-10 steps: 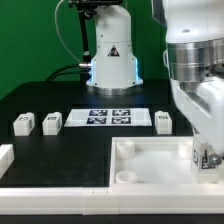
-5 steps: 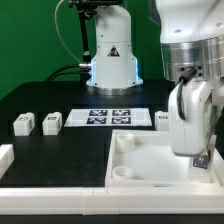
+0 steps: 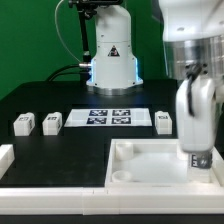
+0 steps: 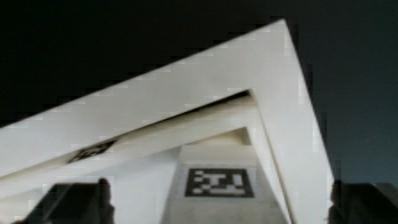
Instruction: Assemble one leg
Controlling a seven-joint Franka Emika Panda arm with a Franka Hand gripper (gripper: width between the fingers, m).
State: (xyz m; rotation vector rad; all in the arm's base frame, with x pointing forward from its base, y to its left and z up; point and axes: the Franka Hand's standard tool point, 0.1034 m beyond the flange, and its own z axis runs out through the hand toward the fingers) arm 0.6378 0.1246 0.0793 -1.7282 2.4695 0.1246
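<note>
— White plastic items on the black bench [image 3: 60,150], please.

— Leg [image 3: 203,157], marker-tagged: let go by the opening fingers of the hand [image 3: 201,160], at the tabletop board's [image 3: 150,165] corner on the exterior view's right. Three spare legs [image 3: 23,124] lie near the marker board [image 3: 110,117].

— Changes logged?

— Half a second back, the hand stood tilted; it now hangs upright, the leg no lower. In the wrist view the leg [image 4: 217,182] sits against the board's corner [image 4: 214,110].

— Meaning?

— Release under way; seating unconfirmed.
</note>
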